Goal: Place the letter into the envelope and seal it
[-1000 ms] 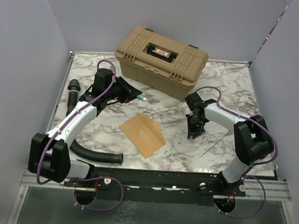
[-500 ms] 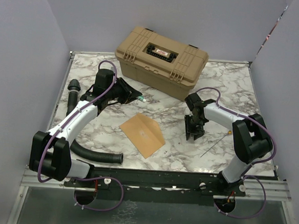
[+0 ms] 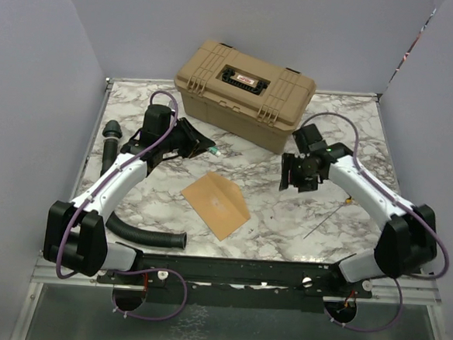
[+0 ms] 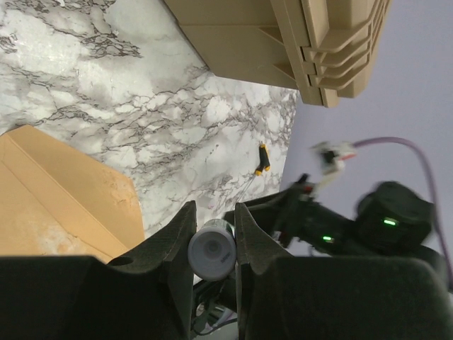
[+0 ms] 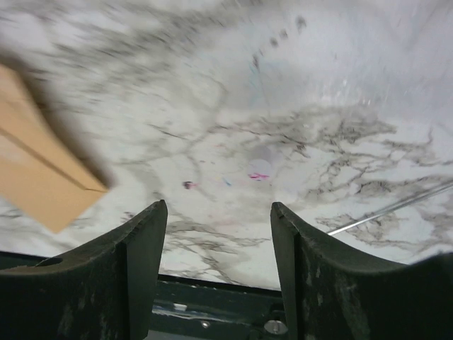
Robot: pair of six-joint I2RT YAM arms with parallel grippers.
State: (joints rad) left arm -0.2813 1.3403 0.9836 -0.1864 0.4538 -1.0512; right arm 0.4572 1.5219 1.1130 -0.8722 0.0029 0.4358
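Kraft-brown paper marked the envelope (image 3: 216,204) in the top external view. It lay flat on the marble table (image 3: 346,124), between the two arms and well apart from the tan case (image 3: 244,89). No separate pale letter was visible, so you could not tell whether it was already inside. The left gripper (image 3: 206,147) hovered just beyond the envelope's far corner. The right gripper (image 3: 291,174) hung to its right, clear of it.

In the left wrist view, the left gripper (image 4: 214,209) was clenched on a small grey-white cylinder (image 4: 211,249), probably a glue stick. The envelope (image 4: 56,198) lay near it. For a clean seal, the sound procedure was to bring the cylinder's tip onto the flap edge at a shallow tilt. Light pressure would have kept the paper from sliding.

In the right wrist view, the right gripper (image 5: 218,209) stood released, with nothing between its fingers. The envelope's corner (image 5: 35,177) showed at left. You would have done well to pin that corner first.
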